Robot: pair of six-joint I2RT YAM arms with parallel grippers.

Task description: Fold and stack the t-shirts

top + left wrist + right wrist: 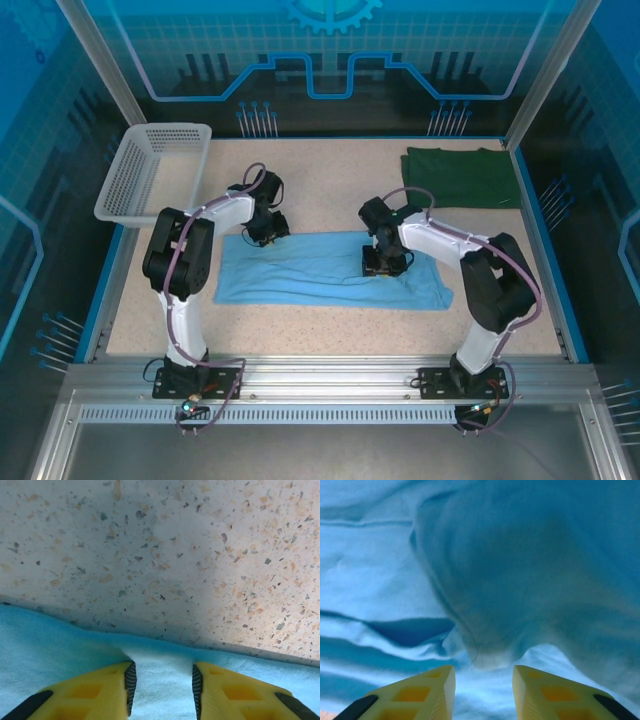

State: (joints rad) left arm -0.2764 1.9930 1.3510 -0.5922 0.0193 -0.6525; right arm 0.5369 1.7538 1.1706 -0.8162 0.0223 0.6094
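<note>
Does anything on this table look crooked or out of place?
The white basket at the far-left corner sits askew, jutting past the table edge. The blue shirt lies rumpled mid-table; the green shirt looks tidy.

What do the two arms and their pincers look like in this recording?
Left arm and right arm: white shells, black joints and base plates, greyish-purple cables looped alongside. Left pincer and right pincer: blocky yellow fingers with recessed pockets, ribbed inner pads, black outer corners.
</note>
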